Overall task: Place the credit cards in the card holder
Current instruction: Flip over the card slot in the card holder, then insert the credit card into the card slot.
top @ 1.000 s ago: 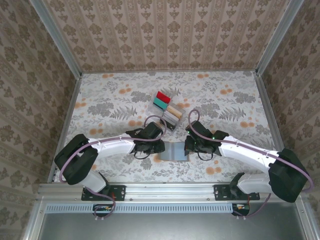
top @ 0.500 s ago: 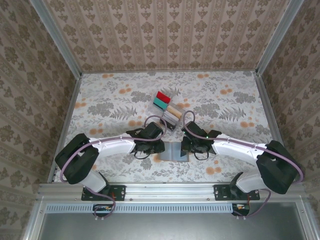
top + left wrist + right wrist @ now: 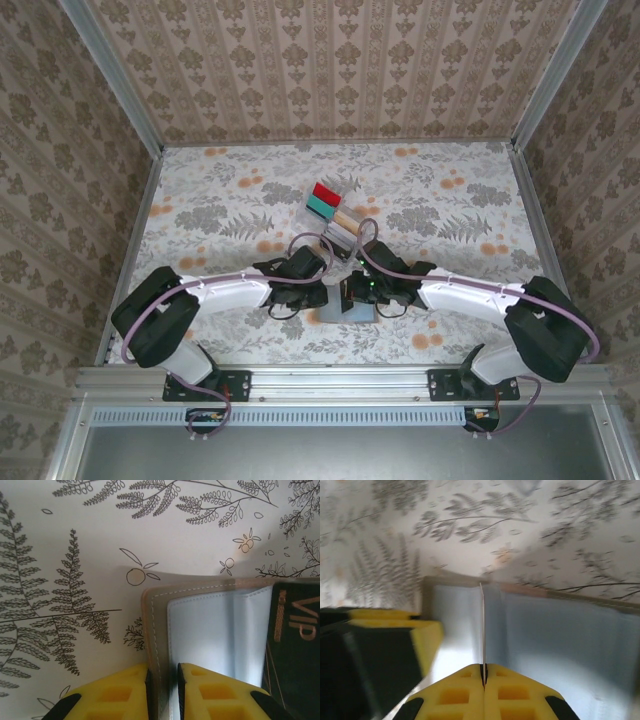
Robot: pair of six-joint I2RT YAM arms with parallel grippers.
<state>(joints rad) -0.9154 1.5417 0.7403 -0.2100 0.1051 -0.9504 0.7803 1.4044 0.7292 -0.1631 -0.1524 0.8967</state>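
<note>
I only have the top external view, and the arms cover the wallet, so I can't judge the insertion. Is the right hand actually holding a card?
Observer: Yes. In the right wrist view the right hand is shut on a thin plastic card, seen edge-on over the open grey-brown folding card holder.
Operator: Which card?
Observer: Probably the dark one with gold VIP lettering. The left wrist view shows it over the holder's right part.
Operator: Is the left hand gripping the holder?
Observer: Not yet. The left hand is closing on its left edge with yellow fingers, with the light-blue lining facing up.
</note>
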